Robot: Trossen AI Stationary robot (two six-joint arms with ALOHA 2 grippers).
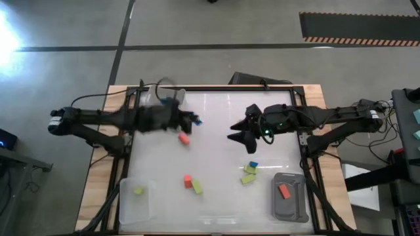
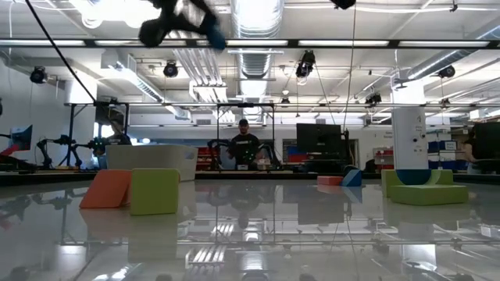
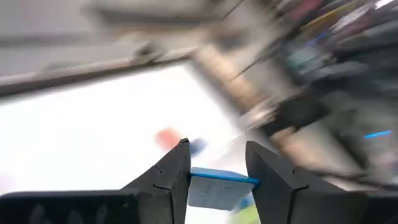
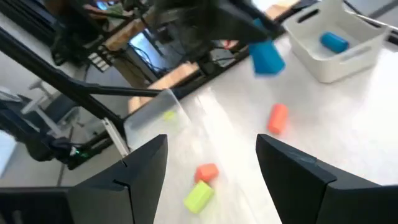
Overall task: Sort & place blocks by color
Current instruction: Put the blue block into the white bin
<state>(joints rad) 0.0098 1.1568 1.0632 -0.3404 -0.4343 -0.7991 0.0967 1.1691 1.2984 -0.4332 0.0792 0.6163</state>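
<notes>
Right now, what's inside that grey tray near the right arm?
One orange-red block lies inside the grey tray, seen from above. Nothing else shows in it, and nothing covers it. The right gripper hangs open, away from the tray.

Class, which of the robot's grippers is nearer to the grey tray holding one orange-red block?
Right. The open right gripper hovers mid-table, up and leftward of the grey tray; the left gripper, clamping a blue block, is farther left.

The left wrist view is smeared with blur: an orange-red block [image 3: 166, 137] and the room beyond are indistinct.
</notes>
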